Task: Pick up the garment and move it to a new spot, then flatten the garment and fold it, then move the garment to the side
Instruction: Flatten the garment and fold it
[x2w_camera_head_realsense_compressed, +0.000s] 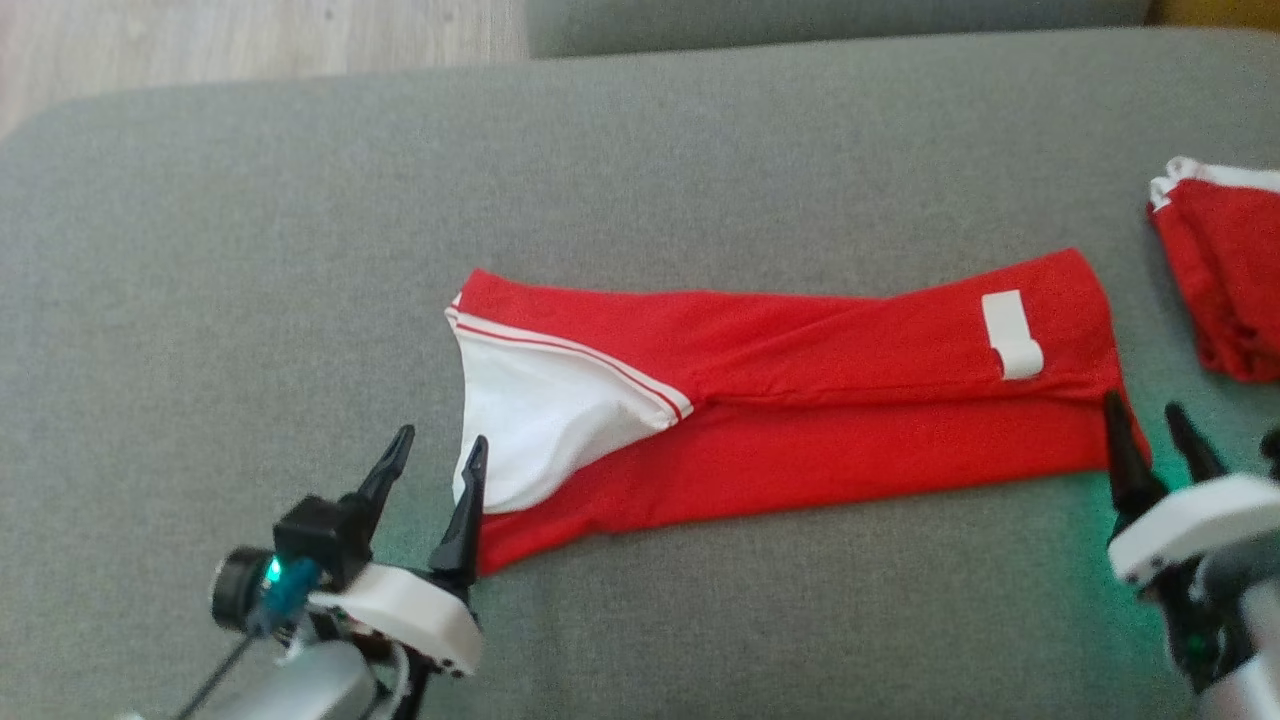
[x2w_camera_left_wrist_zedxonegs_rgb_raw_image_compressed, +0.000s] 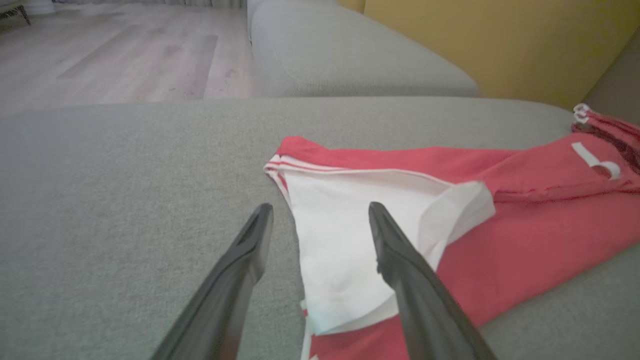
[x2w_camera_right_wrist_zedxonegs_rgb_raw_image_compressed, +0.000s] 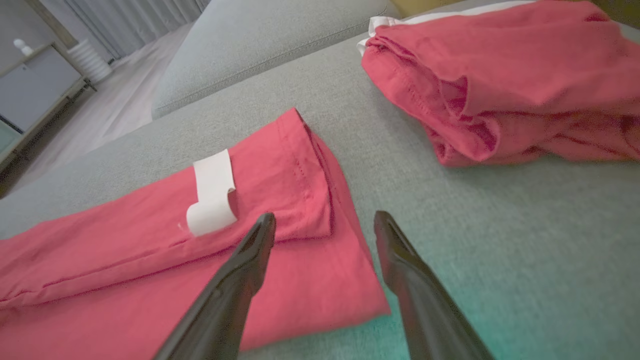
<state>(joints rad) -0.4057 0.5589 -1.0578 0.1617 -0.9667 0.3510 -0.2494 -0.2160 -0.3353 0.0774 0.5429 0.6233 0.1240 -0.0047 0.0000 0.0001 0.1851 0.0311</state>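
Grey sofa cushion (x2w_camera_head_realsense_compressed: 250, 250) carried everything. Toward 8 o'clock of the head view the left gripper (x2w_camera_head_realsense_compressed: 442, 437) stood with its jaws apart and empty, one finger over the white panel (x2w_camera_head_realsense_compressed: 530, 420) at the cloth's end, the other over bare cushion. The red garment (x2w_camera_head_realsense_compressed: 800, 400) lay near the middle, folded into a long band. Its axis ran from 9 to 3 o'clock, the white-panelled end pointing to 9 and the end with a white label (x2w_camera_head_realsense_compressed: 1010, 335) to 3. It looked light, limp and layered, likely to sag or unfold if lifted by one point. The two end corners seemed the sensible holds, pinching all layers. At 4 o'clock the right gripper (x2w_camera_head_realsense_compressed: 1141, 403) was spread too, at the band's near corner, holding nothing. A second red garment (x2w_camera_head_realsense_compressed: 1225, 290) sat bunched at 3 o'clock, apart.
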